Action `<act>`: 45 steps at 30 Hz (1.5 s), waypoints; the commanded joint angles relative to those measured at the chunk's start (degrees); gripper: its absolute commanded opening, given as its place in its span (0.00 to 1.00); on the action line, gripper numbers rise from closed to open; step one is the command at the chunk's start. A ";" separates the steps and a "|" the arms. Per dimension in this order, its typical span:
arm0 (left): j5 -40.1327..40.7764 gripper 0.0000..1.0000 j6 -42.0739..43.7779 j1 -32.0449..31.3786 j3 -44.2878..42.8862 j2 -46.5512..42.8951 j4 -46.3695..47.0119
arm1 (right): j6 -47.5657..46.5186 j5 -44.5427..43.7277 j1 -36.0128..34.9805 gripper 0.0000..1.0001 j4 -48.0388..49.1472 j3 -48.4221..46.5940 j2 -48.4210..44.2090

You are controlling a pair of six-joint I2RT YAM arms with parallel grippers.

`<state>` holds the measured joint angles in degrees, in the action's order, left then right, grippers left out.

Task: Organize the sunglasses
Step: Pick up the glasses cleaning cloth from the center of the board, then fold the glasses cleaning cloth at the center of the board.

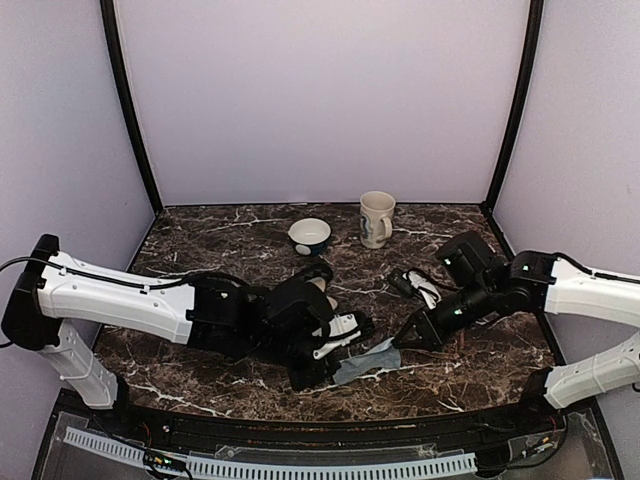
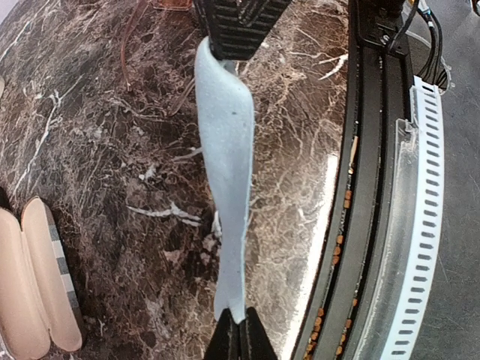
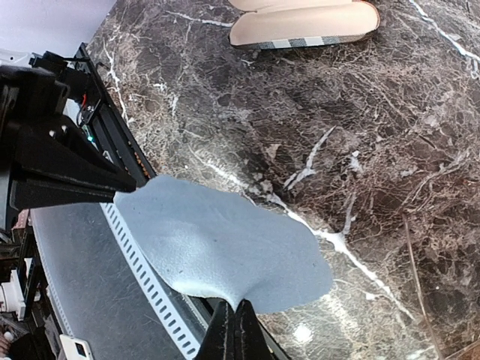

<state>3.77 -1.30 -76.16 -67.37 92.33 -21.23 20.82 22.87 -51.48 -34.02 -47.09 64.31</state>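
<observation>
The open case (image 3: 300, 26) is cut off by the top edge of the right wrist view.

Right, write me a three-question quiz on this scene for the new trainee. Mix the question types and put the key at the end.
1. True or false: only the right gripper grips the blue cloth.
2. Which things stand at the back of the table? A) a bowl and a mug; B) two plates; C) a bottle.
3. Fill in: the open case has a ___ lining.

Key: 1 false, the left gripper pinches the cloth's other end; 2 A; 3 beige.
</observation>
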 commanded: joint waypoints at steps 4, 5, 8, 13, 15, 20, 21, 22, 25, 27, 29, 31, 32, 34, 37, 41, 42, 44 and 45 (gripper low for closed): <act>1.31 0.00 -4.81 -1.62 0.24 -3.03 -2.65 | 5.57 -1.49 -2.50 0.00 0.63 1.98 -2.82; 1.44 0.00 -4.91 -1.62 0.57 -3.06 -2.21 | 5.98 -1.37 -2.48 0.00 1.19 2.65 -2.75; 2.54 0.00 -5.14 -1.62 0.93 -2.26 -1.66 | 7.00 -1.46 -2.48 0.00 3.09 4.16 -1.90; 4.22 0.00 -5.25 -0.19 0.39 0.86 -0.95 | 7.48 -2.43 -2.43 0.00 5.11 4.06 1.69; 4.00 0.00 -5.54 1.18 0.72 1.67 -0.12 | 7.25 -3.02 -2.35 0.00 5.61 3.48 3.58; 2.77 0.00 -4.78 4.75 0.93 3.76 2.71 | 6.26 -3.84 -1.35 0.00 6.57 1.74 8.51; 2.43 0.00 -4.58 5.29 0.73 4.25 3.08 | 5.92 -3.95 -0.91 0.00 6.83 1.43 9.53; 2.34 0.00 -4.33 5.78 0.63 4.73 3.39 | 5.79 -4.12 -0.45 0.00 6.92 1.10 10.56; 2.06 0.00 -3.59 7.21 0.11 5.92 3.70 | 5.19 -4.22 1.19 0.00 7.68 0.05 12.92; 1.60 0.00 -3.03 8.03 -0.08 6.46 4.01 | 4.76 -3.65 2.12 0.00 8.44 -0.59 14.25; 1.07 0.00 -2.48 8.70 -0.35 7.19 4.07 | 4.08 -3.16 3.05 0.00 8.86 -1.40 15.77; 0.74 0.00 -2.03 9.20 -0.88 8.13 3.85 | 3.39 -2.76 4.11 0.00 9.05 -2.18 17.27; 0.72 0.00 -1.82 9.51 -1.01 8.43 3.83 | 3.09 -2.59 4.63 0.00 9.01 -2.63 18.25; 0.59 0.00 -1.61 10.15 -1.40 8.95 3.61 | 2.37 -2.35 5.47 0.00 8.70 -3.77 19.67; 0.22 0.00 -1.30 11.02 -1.62 9.07 3.83 | 1.02 -2.22 6.39 0.00 7.79 -5.89 21.44; -0.73 0.00 -0.20 11.97 -1.77 10.05 4.50 | -0.35 -2.04 7.34 0.00 6.64 -7.49 23.84; -0.82 0.00 0.00 12.07 -1.93 10.39 4.49 | -0.62 -1.92 7.49 0.00 6.53 -7.71 24.34; -0.95 0.00 0.31 12.29 -2.04 10.85 4.77 | -0.94 -1.81 7.66 0.00 6.55 -8.19 25.11; -0.96 0.00 0.45 12.49 -2.12 11.07 4.80 | -1.10 -1.92 7.79 0.00 6.51 -8.53 25.44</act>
<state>3.81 -2.31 -64.31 -67.81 102.78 -17.28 21.56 20.21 -44.36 -27.03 -53.74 88.38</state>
